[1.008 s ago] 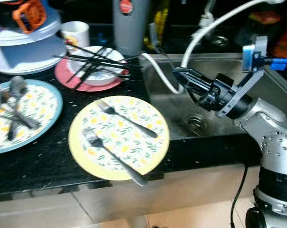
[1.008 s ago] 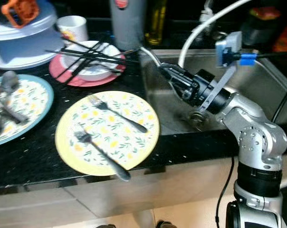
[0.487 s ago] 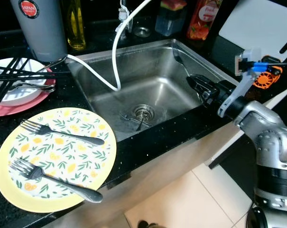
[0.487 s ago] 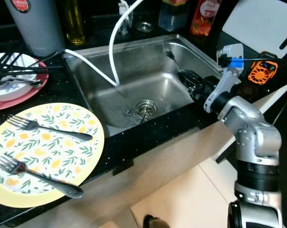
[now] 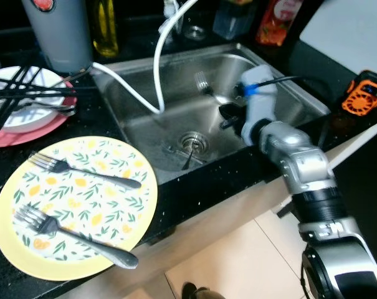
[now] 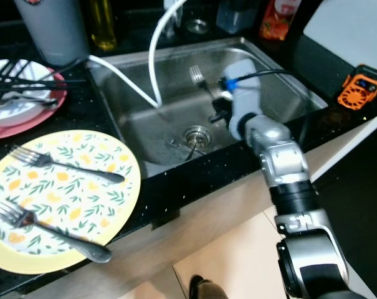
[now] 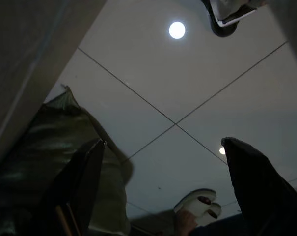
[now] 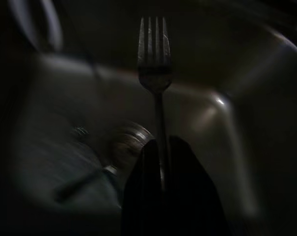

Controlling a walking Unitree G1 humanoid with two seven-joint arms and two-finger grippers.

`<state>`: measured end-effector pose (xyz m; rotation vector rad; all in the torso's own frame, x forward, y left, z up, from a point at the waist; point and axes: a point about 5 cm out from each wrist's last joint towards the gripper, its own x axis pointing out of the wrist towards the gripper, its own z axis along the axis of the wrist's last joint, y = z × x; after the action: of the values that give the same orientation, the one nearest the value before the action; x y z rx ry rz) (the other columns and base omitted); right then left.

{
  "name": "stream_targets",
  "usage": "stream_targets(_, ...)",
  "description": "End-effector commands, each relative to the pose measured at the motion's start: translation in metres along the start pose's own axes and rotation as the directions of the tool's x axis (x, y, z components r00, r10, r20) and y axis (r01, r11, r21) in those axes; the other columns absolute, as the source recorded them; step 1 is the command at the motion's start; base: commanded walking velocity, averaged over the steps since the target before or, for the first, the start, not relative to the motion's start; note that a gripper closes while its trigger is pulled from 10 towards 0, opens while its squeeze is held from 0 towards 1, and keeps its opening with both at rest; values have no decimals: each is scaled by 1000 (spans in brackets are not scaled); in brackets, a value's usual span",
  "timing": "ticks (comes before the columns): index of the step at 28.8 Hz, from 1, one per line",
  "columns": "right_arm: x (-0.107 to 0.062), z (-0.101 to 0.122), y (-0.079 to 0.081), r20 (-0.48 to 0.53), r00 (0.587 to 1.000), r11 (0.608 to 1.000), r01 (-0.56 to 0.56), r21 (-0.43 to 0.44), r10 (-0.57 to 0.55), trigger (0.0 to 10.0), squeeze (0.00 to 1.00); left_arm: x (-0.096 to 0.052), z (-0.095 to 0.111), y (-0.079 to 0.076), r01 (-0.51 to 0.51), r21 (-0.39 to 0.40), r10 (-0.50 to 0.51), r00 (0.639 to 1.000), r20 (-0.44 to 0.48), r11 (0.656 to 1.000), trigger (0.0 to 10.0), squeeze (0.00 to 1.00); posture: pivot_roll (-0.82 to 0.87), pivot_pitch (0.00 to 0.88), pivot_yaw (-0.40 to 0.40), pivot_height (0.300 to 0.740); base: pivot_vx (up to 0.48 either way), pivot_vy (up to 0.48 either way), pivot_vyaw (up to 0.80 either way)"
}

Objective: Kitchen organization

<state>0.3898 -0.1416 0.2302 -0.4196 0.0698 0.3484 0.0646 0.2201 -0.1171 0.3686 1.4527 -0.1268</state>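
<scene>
Right end effector (image 8: 163,162) is over the steel sink (image 5: 288,87), fingers clamped on the handle of a fork (image 6: 199,80); tines point up and away from the wrist, w/ the sink wall behind them. In the right wrist view the handle runs straight down between the two black fingers (image 8: 143,187), which sit tight together on it. The silver right arm (image 6: 272,146) reaches in from the front edge of the bench (image 5: 200,187), a blue-tagged cable on its wrist.

Left end effector (image 7: 163,177) hangs low w/ fingers spread wide apart, nothing between them; its camera looks at pale tiled floor (image 7: 187,83) and a person's slippered foot (image 7: 200,206).

In the sink: drain (image 5: 192,141) near the middle, another utensil (image 5: 183,157) lying just beside it (can't tell what kind), and a white hose (image 5: 160,62) looping down from the tap area to the basin.

On the black bench, left of the sink: yellow floral plate (image 5: 76,205) carrying two forks (image 5: 82,176) lying roughly parallel, apart from each other. Farther back-left, a white bowl on a pink plate (image 5: 17,131) w/ black chopsticks (image 5: 26,93) across it. Behind: grey canister (image 5: 57,31), oil bottle (image 5: 104,31), other bottles at the sink's back edge. An orange gadget (image 5: 364,92) sits on the bench right of the sink.
</scene>
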Motion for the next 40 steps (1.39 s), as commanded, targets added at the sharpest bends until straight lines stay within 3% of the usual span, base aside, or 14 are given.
stream_targets(1,2,-15,-7,-63,997,995,41,-96,-48,10000,0,0,-14,-11,34,3,-34,999,-41,999,10000,0,64,211,-108,740,0,0,0)
stream_targets(6,11,-15,-17,-75,992,975,80,-206,-98,10000,0,0,-25,-17,49,5,-48,997,-64,999,10000,0,83,269,-119,740,0,0,0)
stream_targets(10,17,4,-15,0,997,985,82,-149,-83,10000,59,0,-30,-20,58,13,-57,996,-75,998,10000,0,84,281,-116,740,0,0,0)
stream_targets(11,18,7,-14,13,997,989,77,-127,-76,10000,518,0,-31,-22,60,15,-59,995,-76,998,10000,0,86,281,-115,740,0,0,0)
stream_targets(14,18,7,-14,13,997,989,77,-127,-76,10000,518,0,-31,-22,60,15,-59,995,-76,998,10000,0,86,281,-115,740,0,0,0)
stream_targets(15,19,11,-13,38,997,992,74,-101,-70,10000,1000,0,-31,-24,63,15,-62,995,-76,998,10000,0,89,280,-115,740,0,0,0)
stream_targets(21,18,38,-21,215,974,998,59,35,-65,10000,1000,0,-25,-26,72,19,-71,995,-65,997,10000,0,90,252,-110,740,0,0,0)
stream_targets(22,14,45,-25,262,964,997,33,64,-49,10000,431,0,-21,-24,71,21,-70,996,-60,997,10000,0,91,238,-107,740,0,0,0)
stream_targets(23,6,57,-31,352,936,990,-28,136,-22,10000,0,1,-15,-21,71,24,-69,996,-49,997,10000,0,90,224,-104,740,0,0,0)
stream_targets(30,-25,88,-41,606,794,928,-266,259,58,10000,0,1,-1,-17,67,29,-66,997,-25,997,10000,0,83,191,-95,740,0,0,0)
stream_targets(33,-40,94,-27,690,705,896,-398,197,161,10000,0,0,4,-15,66,32,-65,998,-18,997,10000,0,79,170,-92,740,0,0,179)
stream_targets(34,-40,94,-27,690,705,896,-398,197,161,10000,0,0,4,-15,66,32,-65,998,-18,997,10000,0,79,170,-92,740,0,0,538)
stream_targets(35,-47,95,-14,728,649,856,-487,175,220,10000,0,0,7,-13,65,33,-65,998,-14,997,10000,0,82,160,-90,740,0,0,794)
stream_targets(40,-55,92,10,750,576,808,-582,96,325,10000,0,0,14,-11,65,32,-65,998,-6,997,10000,0,86,145,-83,740,0,0,794)
